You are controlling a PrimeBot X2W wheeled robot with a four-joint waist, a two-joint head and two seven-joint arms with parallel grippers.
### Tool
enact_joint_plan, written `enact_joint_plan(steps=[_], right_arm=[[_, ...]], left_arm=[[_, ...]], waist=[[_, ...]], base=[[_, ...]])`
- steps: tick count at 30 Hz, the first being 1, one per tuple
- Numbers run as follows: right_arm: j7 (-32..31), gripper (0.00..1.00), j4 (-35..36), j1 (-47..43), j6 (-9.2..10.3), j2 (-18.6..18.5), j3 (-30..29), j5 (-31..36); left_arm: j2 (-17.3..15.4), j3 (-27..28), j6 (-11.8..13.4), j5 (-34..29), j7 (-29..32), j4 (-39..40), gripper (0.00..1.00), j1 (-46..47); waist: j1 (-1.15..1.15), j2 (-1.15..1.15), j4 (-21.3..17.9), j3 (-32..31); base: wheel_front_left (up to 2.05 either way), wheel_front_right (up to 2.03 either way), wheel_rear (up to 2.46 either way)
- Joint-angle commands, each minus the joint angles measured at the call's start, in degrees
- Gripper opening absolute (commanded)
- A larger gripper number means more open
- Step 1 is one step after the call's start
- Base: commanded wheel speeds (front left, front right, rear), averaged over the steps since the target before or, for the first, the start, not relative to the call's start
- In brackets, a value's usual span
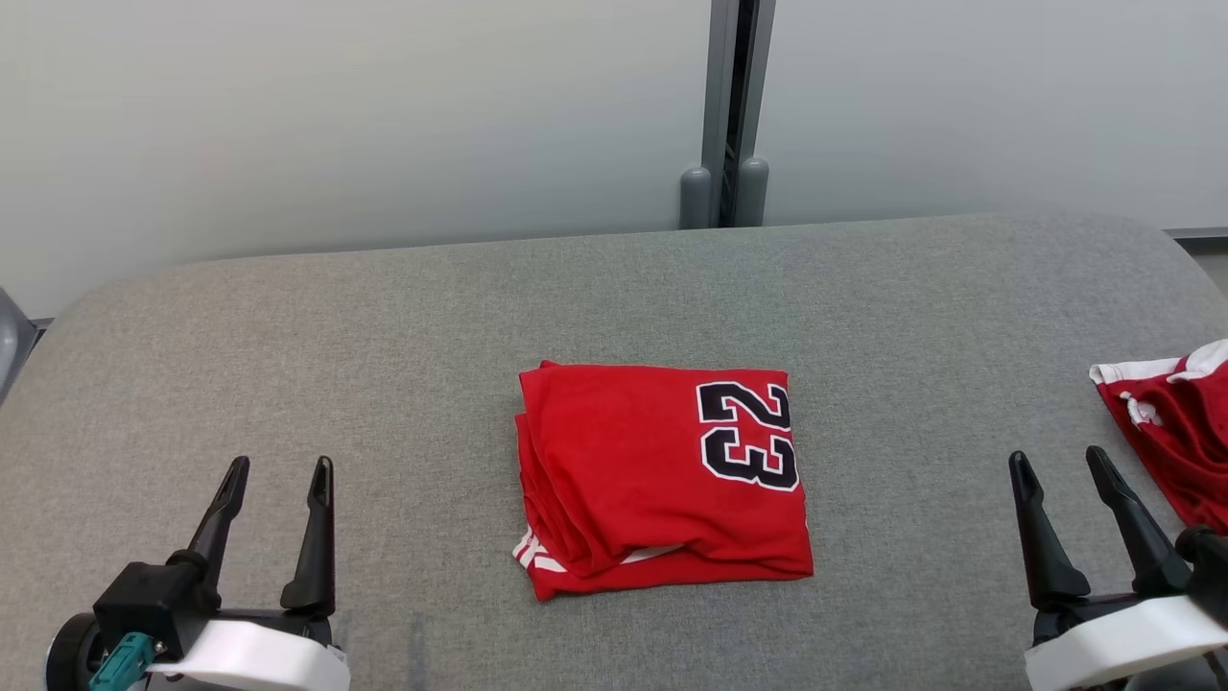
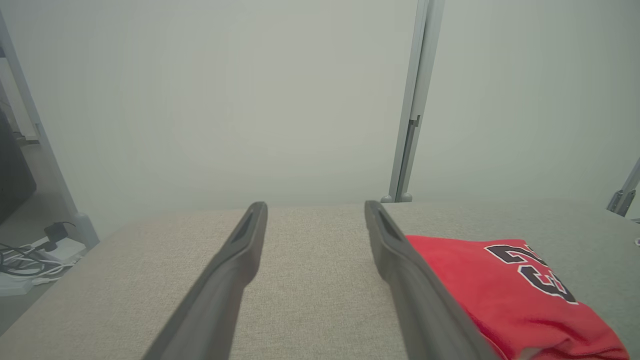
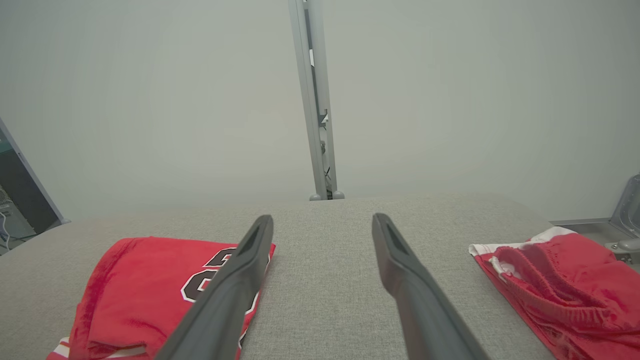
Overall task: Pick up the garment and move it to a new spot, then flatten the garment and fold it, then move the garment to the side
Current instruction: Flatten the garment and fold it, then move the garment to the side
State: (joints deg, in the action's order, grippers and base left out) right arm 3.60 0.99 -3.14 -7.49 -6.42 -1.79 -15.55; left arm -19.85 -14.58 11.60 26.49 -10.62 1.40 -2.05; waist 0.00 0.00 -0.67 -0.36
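Note:
The garment [image 1: 662, 475] is a red jersey with a black-and-white "23", lying folded into a neat rectangle in the middle of the grey padded table [image 1: 384, 326]. It also appears at the lower right of the left wrist view [image 2: 505, 295] and at the lower left of the right wrist view [image 3: 145, 295]. My left gripper [image 1: 280, 468] is held open above the table's front left, well to the left of the jersey, with nothing between its fingers. My right gripper [image 1: 1060, 461] is open and empty near the front right, clear of the jersey.
A second red garment with white trim [image 1: 1175, 422] lies crumpled at the table's right edge, close to my right gripper, also seen in the right wrist view [image 3: 560, 285]. A pale wall with a grey post [image 1: 726, 106] stands behind the table. Cables lie on the floor [image 2: 30, 260].

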Motion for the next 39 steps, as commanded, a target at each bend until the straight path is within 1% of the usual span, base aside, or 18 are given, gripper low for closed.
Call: enact_joint_plan(steps=[1,18,24,29,32,36,39], right_arm=[[-0.3,1.0,0.5,-0.6,0.0,0.0,-0.3,0.5],[-0.5,1.0,1.0,-0.2,0.0,0.4,-0.1,0.3],[-0.4,1.0,1.0,0.4,0.0,0.1,-0.2,0.2],[-1.1,1.0,1.2,1.3,0.0,-0.7,-0.7,0.0],[-2.0,1.0,0.4,2.8,0.0,-1.6,-0.1,-0.4],[-3.6,1.0,-3.3,6.2,0.0,-3.2,2.4,-1.5],[-4.2,1.0,-7.6,9.2,0.0,-4.4,5.3,-2.6]], left_arm=[[-0.5,0.4,0.1,0.3,0.1,0.3,1.0,-0.4],[-0.9,0.2,0.8,0.7,0.3,0.7,1.0,-0.3],[-0.9,0.0,0.7,0.6,0.0,1.0,1.0,0.6],[-0.5,-0.8,0.2,0.0,-0.4,1.1,1.0,2.5],[0.1,-1.4,-0.4,0.2,-0.6,1.3,1.0,4.1],[0.9,-2.3,-1.1,-0.3,-1.3,0.6,1.0,6.4],[1.7,-2.8,-1.7,-0.5,-2.0,-0.5,1.0,8.2]], waist=[[0.0,0.0,0.0,0.0],[0.0,0.0,-0.1,0.3],[0.0,0.0,0.5,1.3],[0.0,0.0,2.7,3.0],[0.0,0.0,4.2,5.1],[0.0,0.0,6.5,8.6],[0.0,0.0,8.1,10.8]], base=[[0.0,0.0,0.0],[0.0,0.0,0.0],[0.0,0.0,0.0],[0.0,0.0,0.0],[0.0,0.0,0.0],[0.0,0.0,0.0],[0.0,0.0,0.0]])
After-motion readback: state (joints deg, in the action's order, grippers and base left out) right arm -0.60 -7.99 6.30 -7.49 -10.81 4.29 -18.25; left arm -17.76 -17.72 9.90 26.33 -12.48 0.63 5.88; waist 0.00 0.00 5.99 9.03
